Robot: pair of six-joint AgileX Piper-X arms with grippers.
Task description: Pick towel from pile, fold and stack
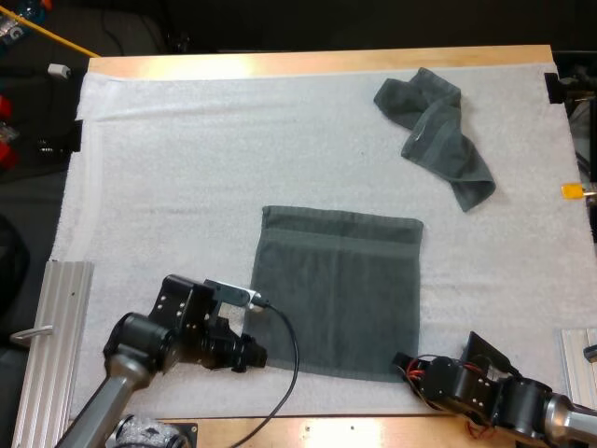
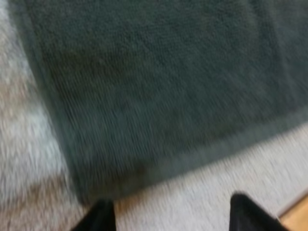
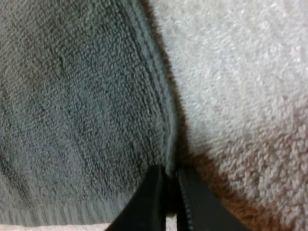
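A flat dark grey-green towel (image 1: 340, 289) lies at the worktop's (image 1: 373, 431) near edge. My left end effector (image 2: 173, 214) gapes empty beside its near-left corner; my right end effector (image 3: 171, 192) seemingly pinches its near-right hem.

- No legible text, number, brand or sign in any view.
- The small item beyond the table's far left corner (image 1: 9, 33) may carry a printed label, but it is too small to read.
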